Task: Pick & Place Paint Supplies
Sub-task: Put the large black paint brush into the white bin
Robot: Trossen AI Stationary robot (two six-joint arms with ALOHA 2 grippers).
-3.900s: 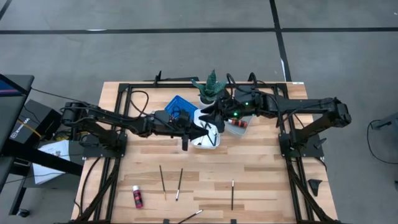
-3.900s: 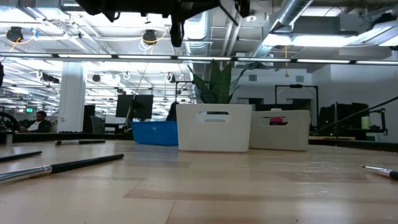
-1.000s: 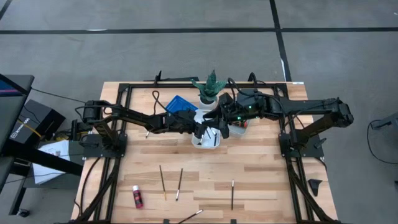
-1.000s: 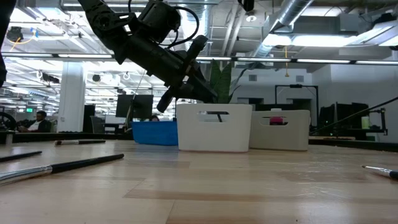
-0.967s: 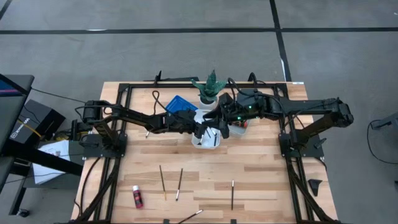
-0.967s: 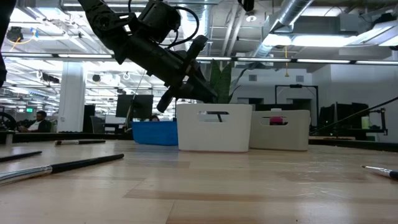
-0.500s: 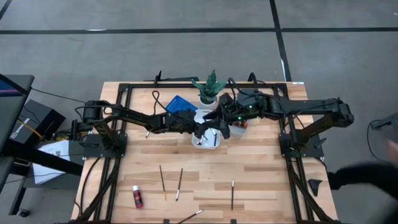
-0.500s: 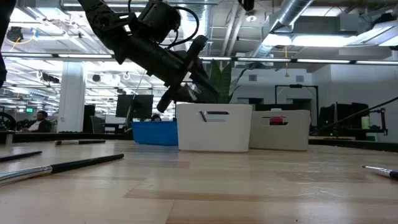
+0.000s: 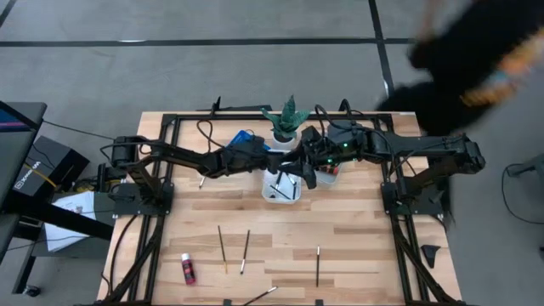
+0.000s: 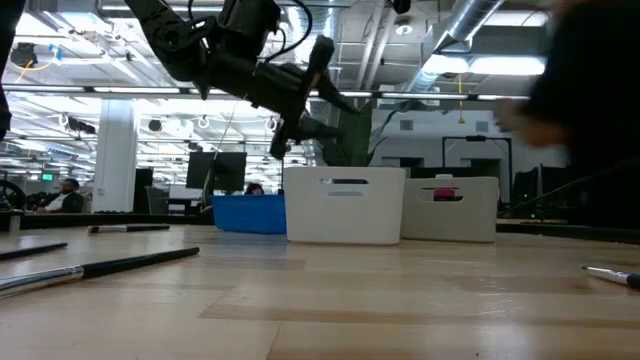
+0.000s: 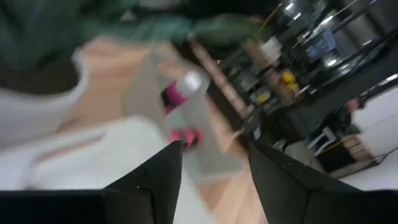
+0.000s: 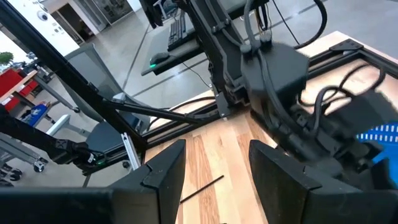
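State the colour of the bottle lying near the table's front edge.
Pink-red bottle with a white cap, clearest in the high view.

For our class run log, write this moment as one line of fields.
stage: brushes in white tray | left hand: open, above tray | right hand: open, beside it | left: bottle, loose brushes on table

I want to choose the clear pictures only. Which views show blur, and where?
Left wrist view: all smeared, plant pot and pink bottles soft. High view: blurred dark person at top right. Low view: same blur at right, table sharp.
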